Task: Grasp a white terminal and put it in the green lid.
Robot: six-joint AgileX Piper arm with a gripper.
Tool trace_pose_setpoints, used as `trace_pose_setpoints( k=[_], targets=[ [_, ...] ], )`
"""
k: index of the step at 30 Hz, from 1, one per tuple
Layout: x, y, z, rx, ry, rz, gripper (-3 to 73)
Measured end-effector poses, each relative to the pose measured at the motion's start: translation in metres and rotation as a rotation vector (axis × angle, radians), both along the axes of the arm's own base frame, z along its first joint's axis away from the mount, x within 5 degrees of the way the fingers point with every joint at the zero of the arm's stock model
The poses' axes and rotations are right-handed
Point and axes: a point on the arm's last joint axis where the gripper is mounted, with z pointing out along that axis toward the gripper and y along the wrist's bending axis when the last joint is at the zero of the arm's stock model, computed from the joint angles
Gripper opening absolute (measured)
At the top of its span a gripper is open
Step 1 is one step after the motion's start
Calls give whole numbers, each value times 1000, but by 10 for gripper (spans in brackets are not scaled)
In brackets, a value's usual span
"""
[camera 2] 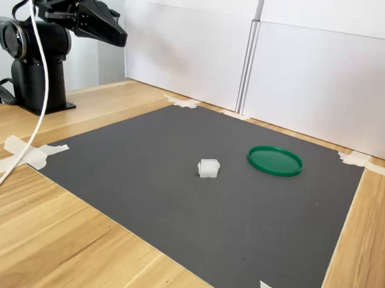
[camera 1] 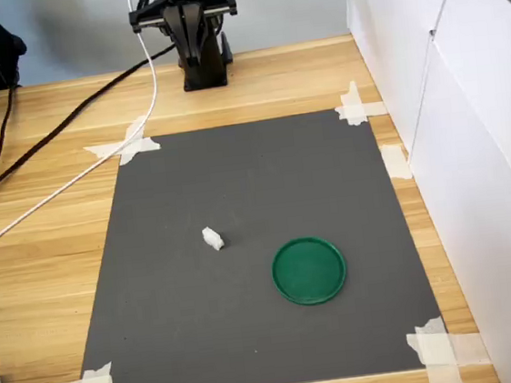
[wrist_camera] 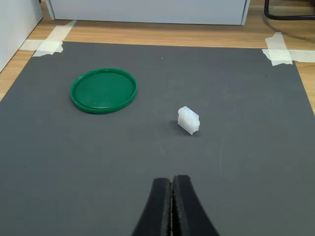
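Fingers (wrist_camera: pixel 162 206) of the gripper (wrist_camera: pixel 172 183) are pressing together, holding nothing, high above the grey mat (camera 1: pixel 261 328). To do the grasp well, I think they should be opening first, then coming down over the white terminal (wrist_camera: pixel 188 120), which is lying on the mat, apart from the green lid (wrist_camera: pixel 103 90). The wrist view is showing its stepped shape; the second exterior view is showing the arm (camera 2: pixel 37 38) far back near its base, and white panels (camera 2: pixel 318 67) behind.

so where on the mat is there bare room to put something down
Most of the mat is bare: the stretch toward the arm base, and the strip along the near taped corners. Only the middle is taken, by the terminal and lid, lying apart.
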Motion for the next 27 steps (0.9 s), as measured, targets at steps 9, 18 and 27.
trace_pose_setpoints(
  k=[9, 18, 27],
  targets=[
    [0, 0, 0, 0, 5, 1, -21],
    [-1, 0, 2, -9, 7, 5, -21],
    [23, 2, 46, -54, 145, 33, -21]
  ],
)
